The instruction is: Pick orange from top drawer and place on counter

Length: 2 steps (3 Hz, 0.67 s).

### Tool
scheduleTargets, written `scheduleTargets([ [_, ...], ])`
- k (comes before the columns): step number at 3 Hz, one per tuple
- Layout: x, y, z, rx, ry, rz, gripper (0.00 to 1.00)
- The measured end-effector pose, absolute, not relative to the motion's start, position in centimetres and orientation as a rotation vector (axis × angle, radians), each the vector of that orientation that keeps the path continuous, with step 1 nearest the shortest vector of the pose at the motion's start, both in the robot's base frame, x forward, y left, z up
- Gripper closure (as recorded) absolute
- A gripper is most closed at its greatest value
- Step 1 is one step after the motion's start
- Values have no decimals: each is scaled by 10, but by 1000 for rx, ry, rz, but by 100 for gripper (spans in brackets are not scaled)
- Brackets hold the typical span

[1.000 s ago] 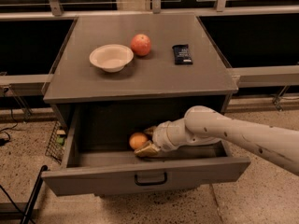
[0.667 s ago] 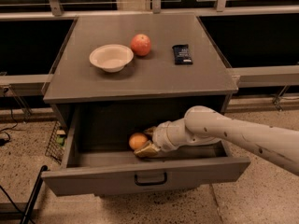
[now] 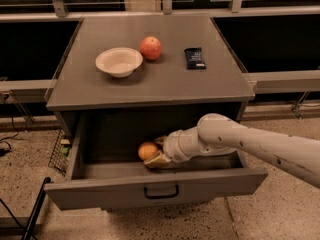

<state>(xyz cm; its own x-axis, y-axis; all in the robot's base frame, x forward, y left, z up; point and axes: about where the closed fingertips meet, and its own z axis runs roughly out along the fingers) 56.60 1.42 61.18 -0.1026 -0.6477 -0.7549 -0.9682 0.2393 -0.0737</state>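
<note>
Grey top drawer (image 3: pixel 100 191) open, end effector (image 3: pixel 157 152) at orange (image 3: pixel 146 150) (round)

Just one cam, up high out front, angled down at the worktop (image 3: pixel 170 86) and open top drawer (image 3: pixel 100 191), tool (image 3: pixel 157 153) inside it.

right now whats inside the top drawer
The orange lies in the top drawer, left of centre, with the gripper right at it. The arm covers the drawer's right side, and the front panel hides the near floor.
</note>
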Motion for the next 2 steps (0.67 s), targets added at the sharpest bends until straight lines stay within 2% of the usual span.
scheduleTargets([
  [2,559,18,673,-1500,1738,599,100],
])
